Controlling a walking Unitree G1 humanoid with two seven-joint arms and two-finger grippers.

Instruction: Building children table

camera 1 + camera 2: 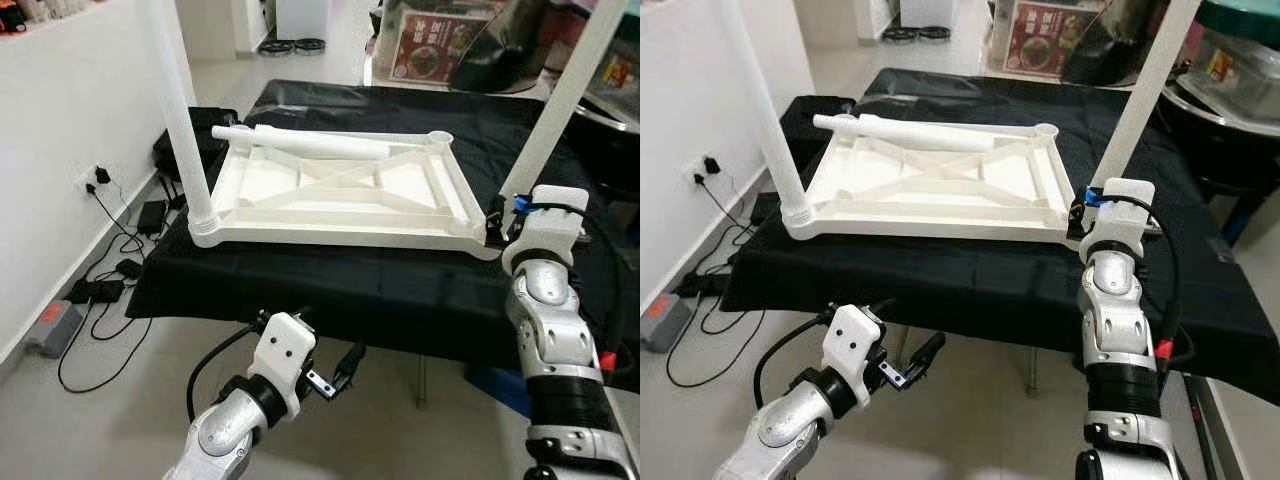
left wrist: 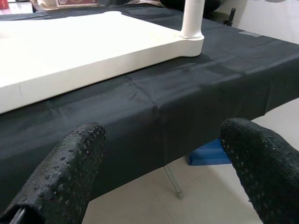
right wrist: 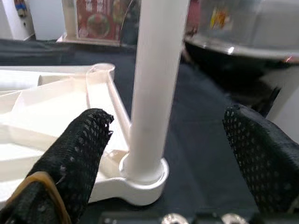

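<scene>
The white tabletop [image 1: 340,185] lies upside down on the black-covered table [image 1: 330,280]. One white leg [image 1: 178,110] stands upright in its near-left corner and another leg [image 1: 560,100] in its near-right corner. Two loose legs lie along the far edge, beside an empty corner socket [image 1: 438,139]. My right gripper [image 1: 497,225] is at the near-right corner, open, with its fingers [image 3: 79,149] on either side of that leg's base [image 3: 145,172] without touching it. My left gripper [image 1: 345,368] hangs open just in front of the table's front edge, facing the cloth [image 2: 154,107].
A white wall runs along the left, with a power strip [image 1: 55,325], chargers and cables [image 1: 110,290] on the floor beside it. A black bag [image 1: 185,140] sits at the table's left. A blue box [image 2: 210,151] lies under the table. Pots and a poster [image 1: 432,45] stand behind.
</scene>
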